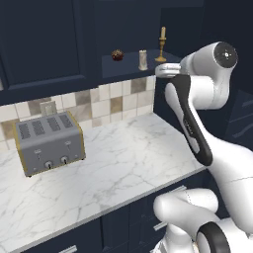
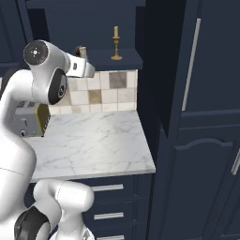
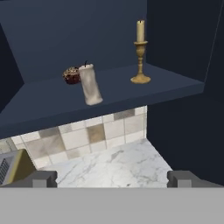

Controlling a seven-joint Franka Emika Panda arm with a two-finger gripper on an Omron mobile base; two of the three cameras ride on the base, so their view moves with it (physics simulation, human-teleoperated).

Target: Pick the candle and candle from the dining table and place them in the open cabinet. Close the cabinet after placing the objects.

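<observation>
On the open cabinet [image 3: 113, 94] shelf, going left to right: a small dark red round thing [image 3: 71, 75] sits at the back, its kind too small to make out and partly hidden by the grey-beige stub candle [image 3: 90, 84] just in front of it. The stub stands upright. Well to the right of the stub, the tan taper candle [image 3: 140, 54] stands upright in its brass holder near the shelf's right end. Below the shelf, the toaster [image 1: 48, 142] is cut off in the hand view. The gripper [image 3: 112, 178] hangs apart from both candles, fingers spread wide, empty.
</observation>
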